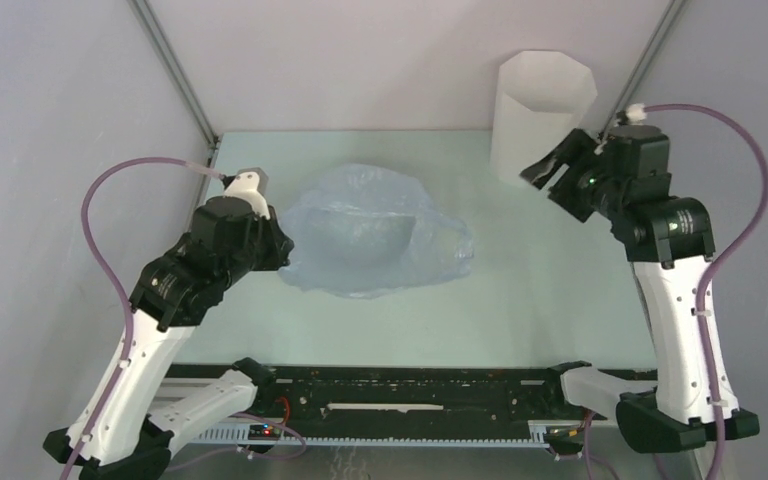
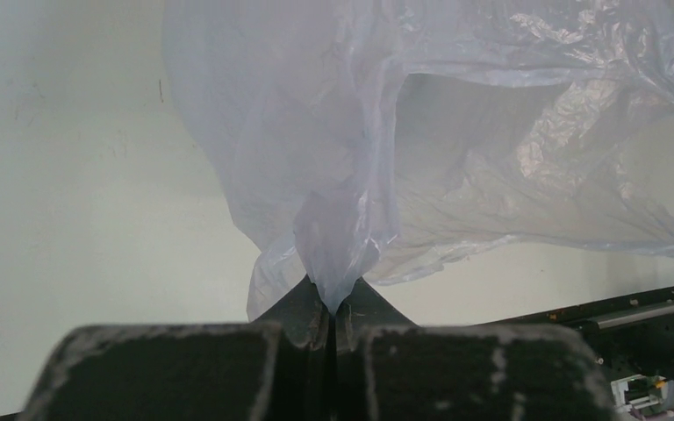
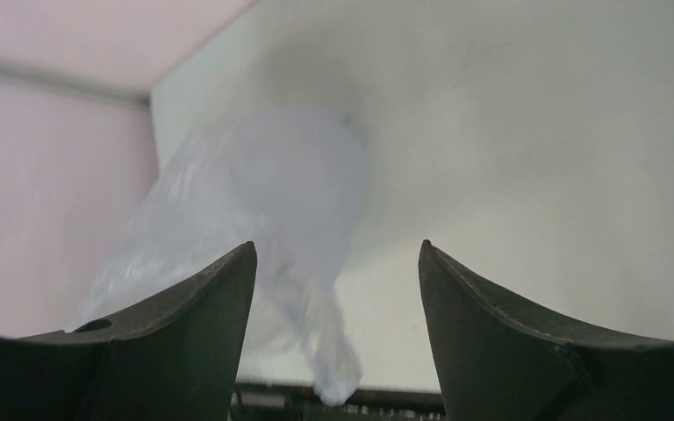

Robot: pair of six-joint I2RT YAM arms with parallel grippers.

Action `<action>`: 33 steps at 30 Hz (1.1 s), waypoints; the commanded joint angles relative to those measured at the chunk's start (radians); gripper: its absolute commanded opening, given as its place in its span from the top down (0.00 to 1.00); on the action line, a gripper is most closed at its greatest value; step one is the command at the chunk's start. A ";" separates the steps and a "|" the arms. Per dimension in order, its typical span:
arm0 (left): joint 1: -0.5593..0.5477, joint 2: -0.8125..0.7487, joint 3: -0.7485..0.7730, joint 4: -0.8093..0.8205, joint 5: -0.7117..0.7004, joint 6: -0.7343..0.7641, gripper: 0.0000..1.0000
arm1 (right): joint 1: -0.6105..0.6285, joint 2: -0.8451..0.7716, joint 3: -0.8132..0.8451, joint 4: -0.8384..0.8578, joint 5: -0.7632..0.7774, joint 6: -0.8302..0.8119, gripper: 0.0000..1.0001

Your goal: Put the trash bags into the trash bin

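Observation:
The pale-blue translucent trash bag (image 1: pixel 375 235) lies crumpled and puffed up in the middle of the table. My left gripper (image 1: pixel 282 250) is at the bag's left edge and is shut on a pinch of the film. The left wrist view shows the film (image 2: pixel 456 132) wedged between the closed fingertips, with the gripper (image 2: pixel 332 305) high over the table. The white faceted trash bin (image 1: pixel 540 115) stands upright at the back right. My right gripper (image 1: pixel 552 176) is open and empty, raised just in front of the bin. In the right wrist view the gripper (image 3: pixel 338 254) faces the bag (image 3: pixel 263 193) from a distance.
A black rail (image 1: pixel 410 392) runs along the table's near edge between the arm bases. Grey enclosure walls stand at the left, right and back, with metal posts (image 1: pixel 175 65) in the back corners. The bin does not show in either wrist view.

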 commanded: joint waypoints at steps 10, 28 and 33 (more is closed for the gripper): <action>-0.006 0.089 0.043 -0.015 -0.013 0.044 1.00 | -0.472 0.291 0.123 0.336 0.007 0.032 0.22; 0.013 0.367 0.272 -0.068 -0.084 0.091 1.00 | -0.408 0.936 0.651 0.304 0.268 -0.175 0.28; 0.018 0.411 0.317 -0.076 -0.083 0.099 1.00 | -0.354 0.994 0.685 0.311 0.379 -0.280 0.32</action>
